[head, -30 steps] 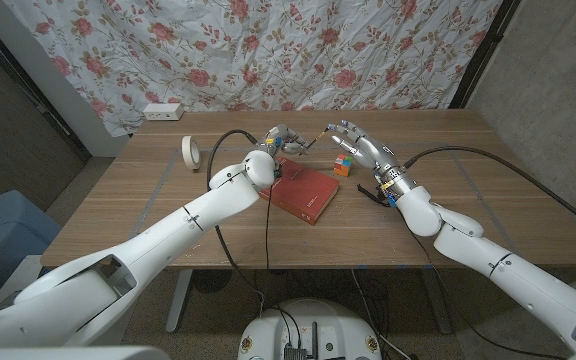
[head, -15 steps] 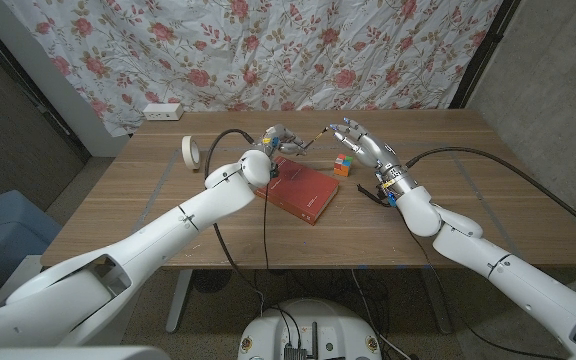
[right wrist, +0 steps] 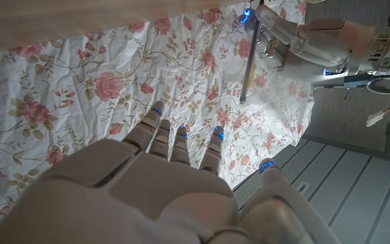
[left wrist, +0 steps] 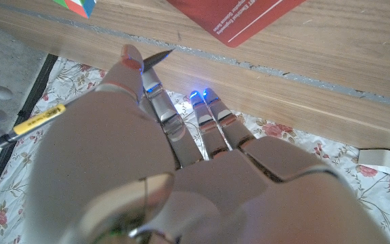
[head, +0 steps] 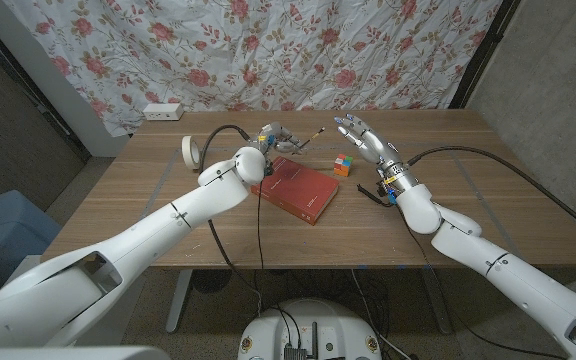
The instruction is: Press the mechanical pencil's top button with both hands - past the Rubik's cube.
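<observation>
Since a second ago the right hand (head: 360,137) has backed off the pencil's end, leaving a gap, and the left hand (head: 275,137) has shifted slightly toward the robot's left with the pencil. The left hand holds the mechanical pencil (head: 307,137) raised above the table's far side, past the Rubik's cube (head: 343,164) and beyond the red book (head: 300,187), slanted with its free end up toward the right hand; in the left wrist view the pencil (left wrist: 36,123) shows yellow, pinched at the thumb side, other fingers fairly straight. The right hand holds nothing, fingers spread, and sits near the pencil's free end, not touching. Handling, as a judgement: light, thin, stiff, smooth barrel, so likely to slip or pivot under an end push; grip mid-barrel firmly and press along the axis, since an off-axis push would likely swing it out of the pinch. Writing: dark print on the yellow barrel and white text on the book cover (left wrist: 232,20), both too small to read.
</observation>
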Motion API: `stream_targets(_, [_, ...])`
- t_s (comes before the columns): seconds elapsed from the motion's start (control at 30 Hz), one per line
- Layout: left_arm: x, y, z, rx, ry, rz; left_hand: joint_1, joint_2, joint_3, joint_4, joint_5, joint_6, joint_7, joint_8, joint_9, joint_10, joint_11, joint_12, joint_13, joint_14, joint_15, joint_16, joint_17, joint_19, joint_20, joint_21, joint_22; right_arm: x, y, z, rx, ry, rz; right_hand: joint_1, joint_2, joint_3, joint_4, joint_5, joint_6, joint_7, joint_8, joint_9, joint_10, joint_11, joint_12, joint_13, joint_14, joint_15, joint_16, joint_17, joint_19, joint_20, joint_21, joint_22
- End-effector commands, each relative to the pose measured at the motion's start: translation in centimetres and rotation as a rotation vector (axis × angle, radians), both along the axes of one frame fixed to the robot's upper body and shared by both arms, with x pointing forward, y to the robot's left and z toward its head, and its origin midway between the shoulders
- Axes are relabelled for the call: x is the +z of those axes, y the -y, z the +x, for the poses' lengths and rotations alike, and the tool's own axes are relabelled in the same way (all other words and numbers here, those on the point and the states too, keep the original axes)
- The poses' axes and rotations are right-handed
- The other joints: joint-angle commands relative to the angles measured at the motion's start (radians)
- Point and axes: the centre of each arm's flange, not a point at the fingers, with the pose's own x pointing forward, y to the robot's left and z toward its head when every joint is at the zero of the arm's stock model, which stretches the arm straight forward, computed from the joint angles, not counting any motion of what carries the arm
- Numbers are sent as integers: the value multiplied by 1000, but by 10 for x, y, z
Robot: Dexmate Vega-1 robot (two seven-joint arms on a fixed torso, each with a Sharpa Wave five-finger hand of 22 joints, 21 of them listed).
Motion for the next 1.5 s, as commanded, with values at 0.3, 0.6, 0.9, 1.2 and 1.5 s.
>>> stream_targets(0.3, [15, -20, -11, 81, -4, 233, -1, 10, -1, 2, 3, 3, -8, 4, 2, 17, -22, 3, 6, 8, -164, 0, 0, 1, -57, 2, 2, 12, 11, 11, 19, -85, 93, 6, 5, 0, -6, 0, -20, 7, -1, 0, 23, 5, 9, 3, 8, 0, 5, 7, 2, -4, 5, 2])
stream_targets(0.6, [18, -28, -14, 108, -5, 317, -2, 9, -3, 2, 3, 5, -13, 5, 2, 17, -23, 4, 6, 4, -164, -1, -1, -8, -56, -1, 2, 13, 14, 18, 30, -126, 124, 5, 5, -1, -7, -1, -20, 9, 1, 0, 27, 7, 9, 3, 7, -1, 5, 8, 1, -5, 4, 2])
stream_targets(0.9, [18, -36, -19, 150, -11, 387, -3, 11, -4, 3, 3, 6, -15, 5, 2, 17, -22, 4, 6, 2, -165, -1, -1, -10, -57, -2, 2, 10, 21, 27, 91, -203, 232, 5, 5, -3, -10, -3, -37, 42, 0, -2, 42, 9, 10, 2, 5, -20, 4, 8, -1, -26, 2, 1])
stream_targets(1.2, [16, -43, -20, 178, -7, 427, -3, 11, -5, 3, 4, 4, -16, 4, 1, 15, -23, 4, 6, 1, -165, -1, 0, -13, -58, -2, 2, 6, 28, 39, 125, -272, 308, 2, 7, -5, -9, -5, -20, 60, 9, -3, 79, 11, 19, 2, 19, -31, 10, 8, 5, -37, 4, 1])
stream_targets(1.5, [13, -48, -15, 184, -19, 456, -5, 11, -7, 4, 3, 5, -20, 5, 1, 15, -23, 4, 7, -1, -165, -1, 0, -15, -59, -2, 2, 8, 35, 45, 136, -312, 354, 5, 8, -2, -12, -5, -31, 82, 5, -5, 90, -4, 17, 0, 18, -61, 5, 4, 9, -55, 4, 1])
